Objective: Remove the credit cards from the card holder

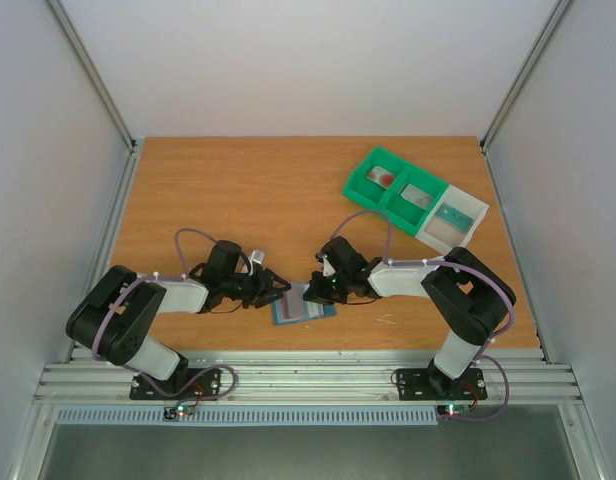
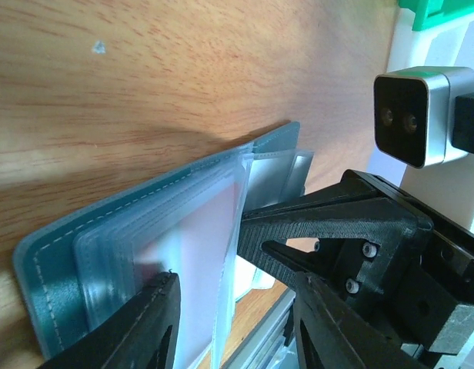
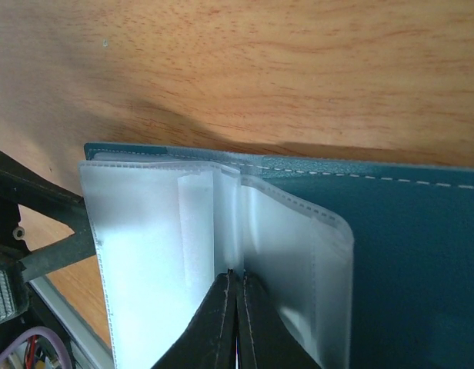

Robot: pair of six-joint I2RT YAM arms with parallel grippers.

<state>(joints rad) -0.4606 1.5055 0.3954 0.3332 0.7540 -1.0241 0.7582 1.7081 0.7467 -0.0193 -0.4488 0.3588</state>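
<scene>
The slate-blue card holder [image 1: 306, 310] lies open near the table's front edge, its clear sleeves fanned up. In the left wrist view a reddish-pink credit card [image 2: 198, 254] sits inside a sleeve against the blue cover [image 2: 52, 269]. My left gripper [image 2: 235, 274] is open and straddles that sleeve's edge; one finger [image 2: 137, 323] rests against it and the other stands apart. My right gripper [image 3: 237, 275] is shut on a thin clear sleeve leaf at the crease of the card holder [image 3: 406, 254]. From above, the two grippers [image 1: 280, 290] [image 1: 314, 290] meet over the holder.
Two joined green bins [image 1: 393, 190] and a white bin [image 1: 466, 225] stand at the back right, each with a card inside: reddish [image 1: 380, 177], grey [image 1: 418, 193], teal [image 1: 453, 213]. Aluminium rails [image 1: 308, 375] run just below the holder. The right wrist camera [image 2: 422, 115] faces my left fingers.
</scene>
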